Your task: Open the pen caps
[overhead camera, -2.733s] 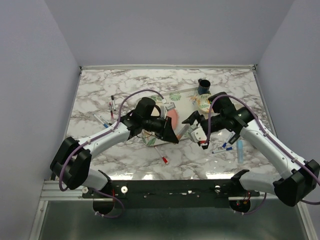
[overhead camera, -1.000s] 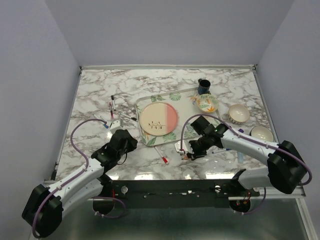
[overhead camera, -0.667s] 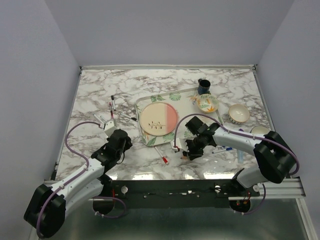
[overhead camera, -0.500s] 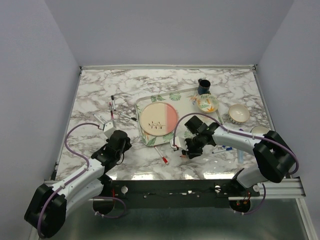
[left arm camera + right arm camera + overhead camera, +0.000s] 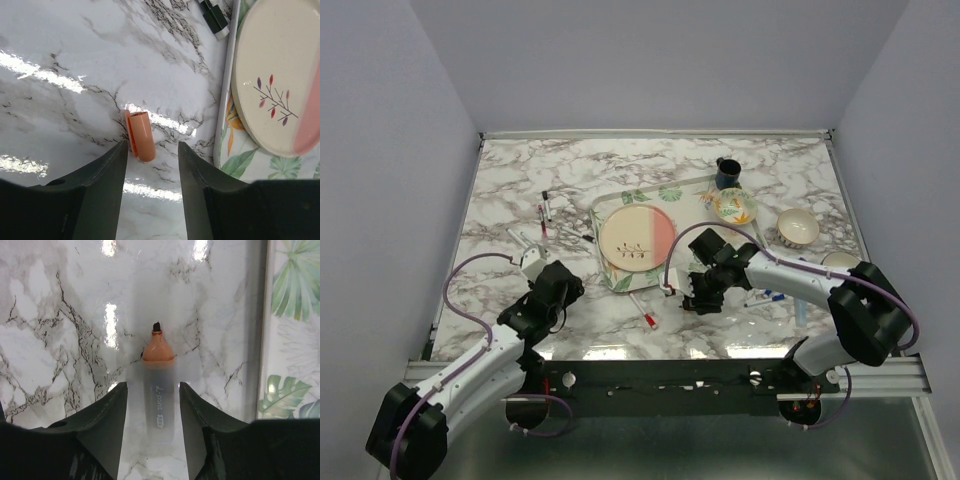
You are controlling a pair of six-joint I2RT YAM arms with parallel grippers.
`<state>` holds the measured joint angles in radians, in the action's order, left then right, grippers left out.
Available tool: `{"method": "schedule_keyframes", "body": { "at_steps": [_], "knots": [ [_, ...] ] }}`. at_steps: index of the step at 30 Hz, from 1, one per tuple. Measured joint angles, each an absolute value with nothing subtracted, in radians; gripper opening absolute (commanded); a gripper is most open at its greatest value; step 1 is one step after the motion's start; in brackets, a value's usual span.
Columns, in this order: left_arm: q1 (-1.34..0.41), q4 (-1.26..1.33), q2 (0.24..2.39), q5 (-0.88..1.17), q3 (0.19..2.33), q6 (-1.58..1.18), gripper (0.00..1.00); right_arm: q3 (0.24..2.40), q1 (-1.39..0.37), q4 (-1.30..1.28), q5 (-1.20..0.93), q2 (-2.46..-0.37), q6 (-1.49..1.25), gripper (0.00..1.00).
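My left pincer [image 5: 151, 152] is open and holds nothing, with the orange pen cap [image 5: 140, 134] lying loose on the bench [image 5: 60, 50] between its fingers, and my right pincer [image 5: 152, 390] is open too, empty, over the bare orange pen [image 5: 159, 407], whose tip points to 12 o'clock, with the tray [image 5: 295, 315] at 3 o'clock.

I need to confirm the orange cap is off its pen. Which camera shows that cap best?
The left wrist view: the orange cap lies alone on the marble, large and sharp, between the fingers of the open left gripper. The right wrist view shows only the uncapped orange pen. In the top view I cannot find it.
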<state>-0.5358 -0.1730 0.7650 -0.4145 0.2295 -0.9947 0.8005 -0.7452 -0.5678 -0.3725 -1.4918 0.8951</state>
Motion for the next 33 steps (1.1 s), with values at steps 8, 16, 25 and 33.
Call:
{"method": "schedule_keyframes", "body": {
  "at_steps": [8,16,25,33],
  "knots": [
    [-0.536,-0.236,0.634,-0.411,0.226,-1.016,0.75,0.842,-0.745,-0.593,-0.389,-1.382,0.892,0.56],
    [-0.536,-0.258,0.470,-0.340,0.232,-0.976,0.84,0.883,-0.745,-0.645,-0.562,-1.301,0.990,0.56],
    [-0.536,-0.234,0.487,-0.192,0.271,-0.923,0.85,0.916,-0.783,-0.683,-0.715,-1.321,1.274,0.62],
    [-0.536,-0.294,0.427,-0.194,0.346,-0.912,0.86,1.046,-0.922,-0.733,-0.600,-1.544,1.539,0.61]
  ]
}}
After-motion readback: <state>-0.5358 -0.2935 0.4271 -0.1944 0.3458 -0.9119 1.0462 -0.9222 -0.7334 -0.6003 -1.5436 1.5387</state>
